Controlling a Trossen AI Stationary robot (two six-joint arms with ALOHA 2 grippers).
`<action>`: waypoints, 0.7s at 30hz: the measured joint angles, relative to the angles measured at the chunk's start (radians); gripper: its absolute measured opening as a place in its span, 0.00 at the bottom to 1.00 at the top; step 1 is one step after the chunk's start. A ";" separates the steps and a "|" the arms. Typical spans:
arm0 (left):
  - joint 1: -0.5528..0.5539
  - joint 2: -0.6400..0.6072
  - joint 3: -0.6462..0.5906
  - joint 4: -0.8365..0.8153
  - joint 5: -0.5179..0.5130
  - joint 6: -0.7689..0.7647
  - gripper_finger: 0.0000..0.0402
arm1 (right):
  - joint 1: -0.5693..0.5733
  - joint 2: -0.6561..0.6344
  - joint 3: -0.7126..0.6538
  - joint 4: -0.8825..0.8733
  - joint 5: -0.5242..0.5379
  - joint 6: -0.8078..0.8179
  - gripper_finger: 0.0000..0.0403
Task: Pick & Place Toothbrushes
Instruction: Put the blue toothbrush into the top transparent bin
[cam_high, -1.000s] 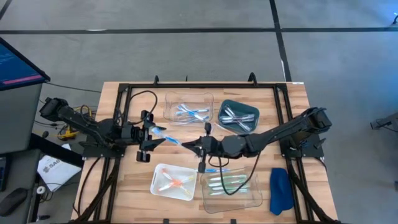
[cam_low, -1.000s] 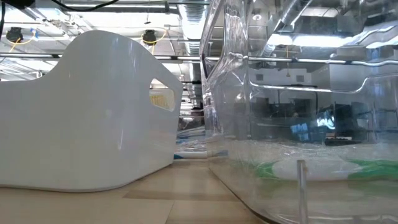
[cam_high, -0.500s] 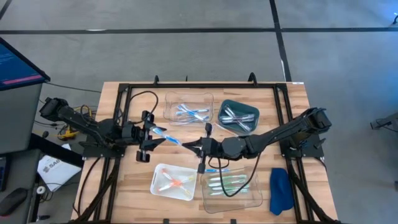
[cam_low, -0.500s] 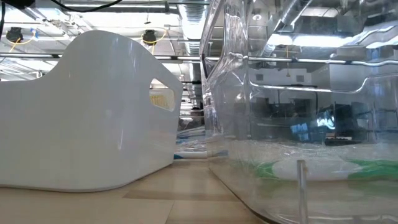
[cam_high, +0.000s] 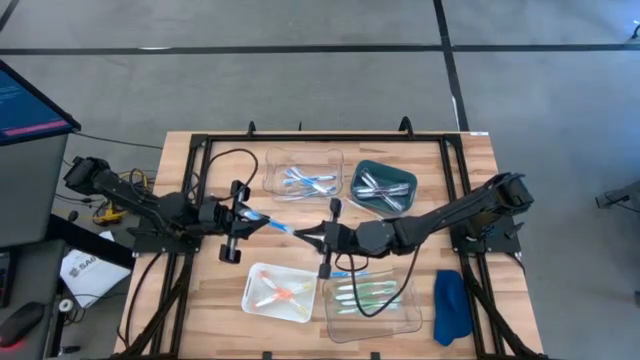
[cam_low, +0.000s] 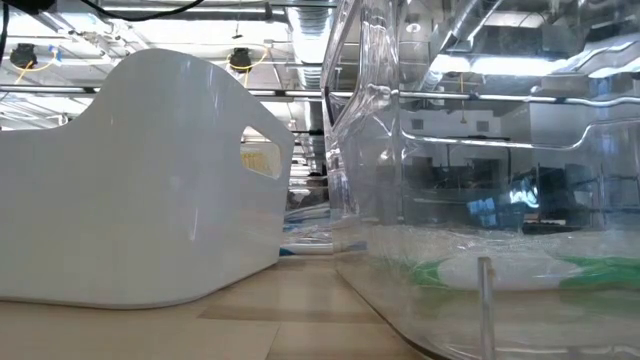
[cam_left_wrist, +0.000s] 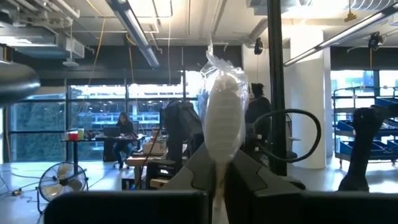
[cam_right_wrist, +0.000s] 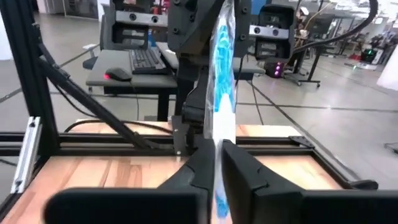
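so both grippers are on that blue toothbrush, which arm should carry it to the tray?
Probably left. The left gripper is shut on the blue toothbrush and sits about as near as the right one to the clear tray holding other blue ones. The right gripper grips the opposite end.

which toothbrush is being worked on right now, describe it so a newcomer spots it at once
Start at the middle of the wooden slatted table, between the two dark arms. The light blue wrapped toothbrush hangs in the air there, pinched at one end by the left claw and at the other by the right claw. Every other toothbrush lies in a tray or on the table.
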 joint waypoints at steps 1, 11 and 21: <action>0.000 0.000 0.000 -0.001 0.000 0.000 0.02 | 0.000 -0.008 0.000 -0.016 -0.001 0.008 0.05; 0.023 0.000 0.016 -0.078 0.039 -0.007 0.02 | -0.002 -0.066 0.061 -0.187 -0.025 0.086 0.44; 0.049 0.000 0.088 -0.283 0.112 -0.051 0.01 | -0.044 -0.071 0.290 -0.591 -0.088 0.186 0.64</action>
